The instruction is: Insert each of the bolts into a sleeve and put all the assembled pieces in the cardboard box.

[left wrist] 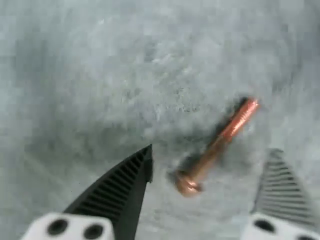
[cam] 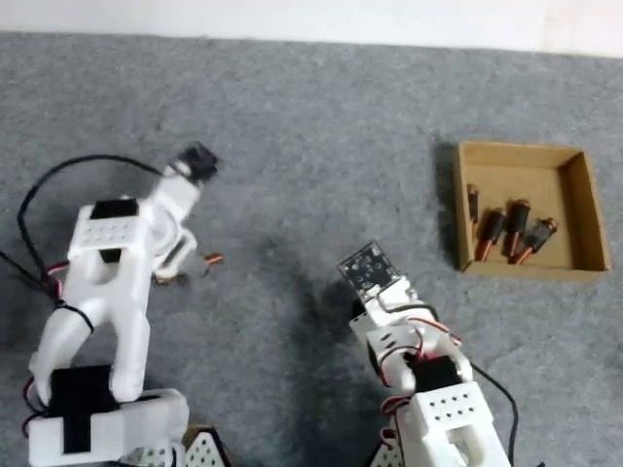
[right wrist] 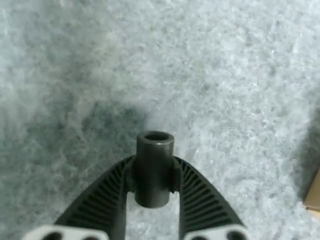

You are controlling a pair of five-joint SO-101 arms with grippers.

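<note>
Left jaws gape either side of copper bolt (left wrist: 215, 147), mid-frame, flat on desk (left wrist: 100, 60); right jaws clamp dark sleeve (right wrist: 154, 167). Bolt likely light, rigid, slick: pinch mid-shank.

I've a bolt (left wrist: 215, 147) on the table (cam: 292, 126) between the parted jaws of my left gripper (left wrist: 210, 151), a sleeve (right wrist: 154, 167) clamped in my right gripper (right wrist: 153, 164) off to its right, cardboard box (cam: 458, 209) farther right, four assembled pieces (cam: 506, 232) inside it
</note>
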